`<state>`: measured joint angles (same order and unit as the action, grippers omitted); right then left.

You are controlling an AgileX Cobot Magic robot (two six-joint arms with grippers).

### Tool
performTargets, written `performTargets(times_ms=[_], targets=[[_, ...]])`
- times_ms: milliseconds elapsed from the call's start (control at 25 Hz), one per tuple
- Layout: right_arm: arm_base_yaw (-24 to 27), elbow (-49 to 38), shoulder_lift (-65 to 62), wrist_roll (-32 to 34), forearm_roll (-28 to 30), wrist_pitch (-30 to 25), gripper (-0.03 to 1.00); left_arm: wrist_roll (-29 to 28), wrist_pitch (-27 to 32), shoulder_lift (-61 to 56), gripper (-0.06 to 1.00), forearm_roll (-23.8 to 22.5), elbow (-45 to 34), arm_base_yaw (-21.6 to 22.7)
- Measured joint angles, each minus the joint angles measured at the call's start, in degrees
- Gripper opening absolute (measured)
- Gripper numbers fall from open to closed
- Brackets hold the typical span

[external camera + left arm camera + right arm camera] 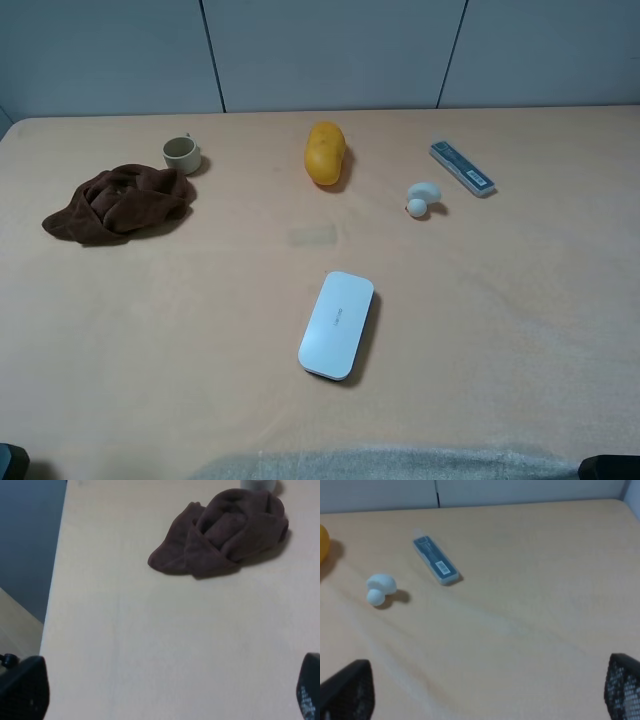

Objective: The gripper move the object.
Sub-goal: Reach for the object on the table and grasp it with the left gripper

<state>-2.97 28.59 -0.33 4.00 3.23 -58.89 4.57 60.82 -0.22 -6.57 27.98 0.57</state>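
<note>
The yellow-orange mango-like fruit [325, 153] lies at the back middle of the table; only its edge shows in the right wrist view [322, 542]. My left gripper [165, 695] is open and empty over bare table near the front left, with the brown cloth ahead of it. My right gripper [482, 692] is open and empty near the front right, far from the fruit. In the exterior high view only dark bits of the arms show at the bottom corners.
A crumpled brown cloth [118, 203] and a small cup [181, 154] are at the back left. A flat white case [337, 323] lies in the front middle. A small white earbud-like thing [422, 198] and a grey-blue slim box [462, 167] are at the back right.
</note>
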Motion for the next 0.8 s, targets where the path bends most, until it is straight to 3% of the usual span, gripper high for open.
performTargets(times_ms=[800], targets=[[0.0,0.0,0.0,0.0,0.0,0.0,0.69,0.0,0.0,0.0,0.99,0.0,0.0,0.0]])
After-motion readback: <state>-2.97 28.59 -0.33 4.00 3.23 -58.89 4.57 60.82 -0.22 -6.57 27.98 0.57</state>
